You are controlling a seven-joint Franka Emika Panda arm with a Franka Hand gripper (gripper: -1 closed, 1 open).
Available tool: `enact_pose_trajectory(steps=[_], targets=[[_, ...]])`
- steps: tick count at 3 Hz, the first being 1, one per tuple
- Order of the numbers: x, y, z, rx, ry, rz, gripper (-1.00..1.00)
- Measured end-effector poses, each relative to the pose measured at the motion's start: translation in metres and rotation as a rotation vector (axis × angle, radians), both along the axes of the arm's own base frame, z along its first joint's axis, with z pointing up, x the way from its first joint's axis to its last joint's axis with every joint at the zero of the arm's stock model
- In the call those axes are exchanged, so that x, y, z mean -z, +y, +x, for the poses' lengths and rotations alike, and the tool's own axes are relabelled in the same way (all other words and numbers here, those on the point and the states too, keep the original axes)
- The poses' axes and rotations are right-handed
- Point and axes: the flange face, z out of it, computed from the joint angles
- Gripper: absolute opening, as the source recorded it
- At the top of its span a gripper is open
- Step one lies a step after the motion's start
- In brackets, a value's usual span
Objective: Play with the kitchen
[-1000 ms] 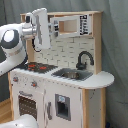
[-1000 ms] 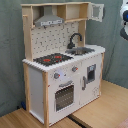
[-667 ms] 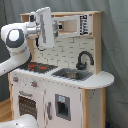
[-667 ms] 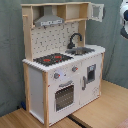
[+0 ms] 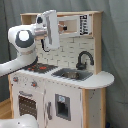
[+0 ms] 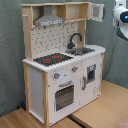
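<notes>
The kitchen (image 6: 62,65) is standing upright, its long axis vertical, on a wooden floor (image 6: 102,112) before a grey curtain (image 6: 10,55); its front is facing the second exterior view's lower right. The arm (image 5: 22,42) is reaching toward its open upper door. The pincer is together.

We see the kitchen (image 5: 60,85) (image 6: 62,60) standing on the floor (image 6: 100,110). In the second exterior view, its stovetop (image 6: 52,59) lies left of the sink (image 6: 82,50), the faucet (image 6: 75,39) behind the sink, the hood (image 6: 48,20) above the stovetop, the oven door (image 6: 64,96) below.
</notes>
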Motion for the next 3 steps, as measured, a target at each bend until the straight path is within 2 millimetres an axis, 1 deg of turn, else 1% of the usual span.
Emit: enact_pose_trajectory(steps=[1, 2, 3], targets=[[0.009, 0.023, 0.023, -0.08, 0.007, -0.009, -1.0], [0.003, 0.052, 0.042, -0.149, 0.005, -0.016, -1.0], [-0.001, 0.074, 0.062, -0.199, 0.014, -0.014, -1.0]])
